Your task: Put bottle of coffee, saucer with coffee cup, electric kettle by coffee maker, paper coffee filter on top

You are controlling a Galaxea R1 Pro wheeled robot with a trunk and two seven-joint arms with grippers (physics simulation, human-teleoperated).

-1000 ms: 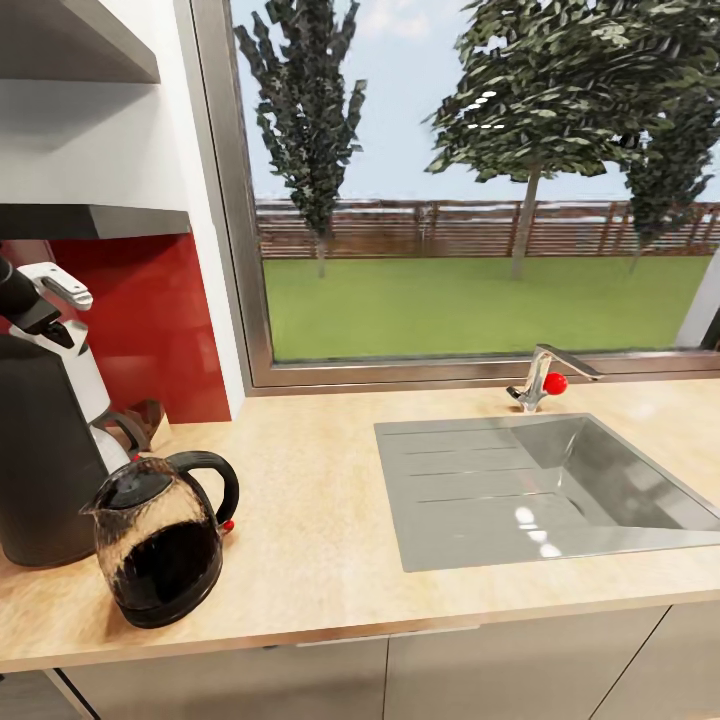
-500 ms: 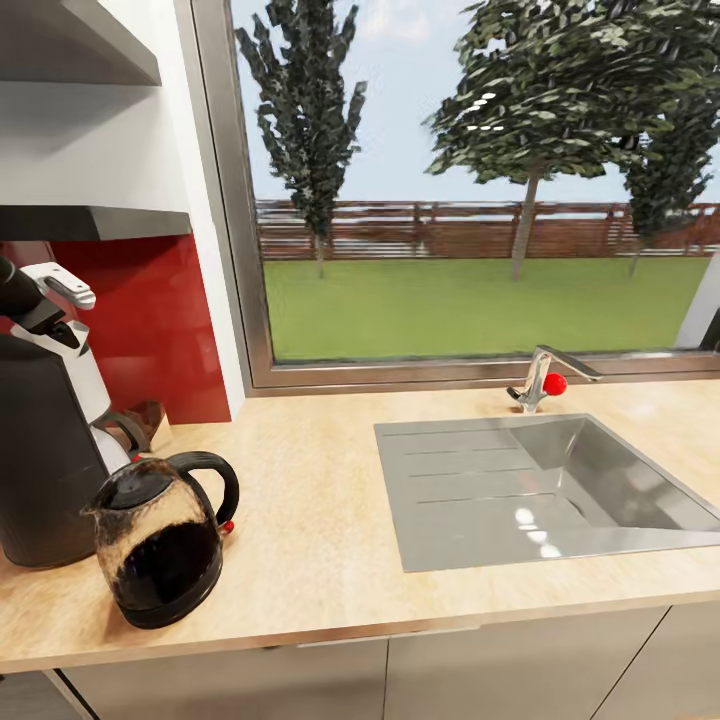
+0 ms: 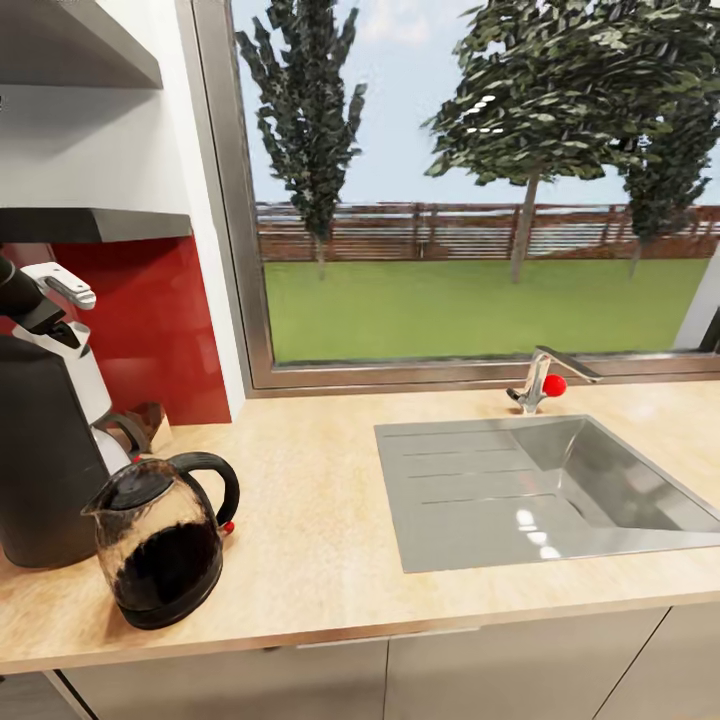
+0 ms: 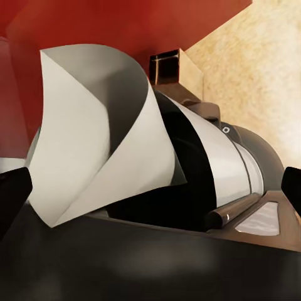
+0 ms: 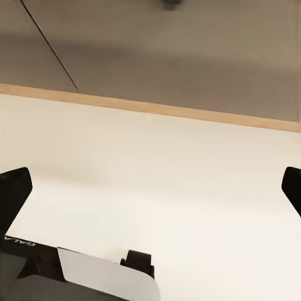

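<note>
The tall dark-grey coffee maker (image 3: 35, 450) stands on the beige countertop (image 3: 310, 520) at the far left. A white paper coffee filter (image 4: 94, 138), folded into a cone, lies on its dark flat top (image 4: 125, 263). My left gripper (image 4: 152, 191) hovers over that top, open, its fingertips (image 4: 14, 195) wide apart on either side of the filter. Its wrist (image 3: 55, 290) shows above the coffee maker. The glass electric kettle (image 3: 165, 545) stands just in front of and right of the coffee maker. My right gripper (image 5: 150, 188) is open. The bottle of coffee, saucer and coffee cup are out of view.
A steel sink (image 3: 540, 490) with a faucet (image 3: 540, 380) is set into the counter's right half. Grey shelves (image 3: 90, 225) hang above the coffee maker and a red backsplash. A small brown box (image 3: 152, 418) sits behind the kettle. A window runs along the back.
</note>
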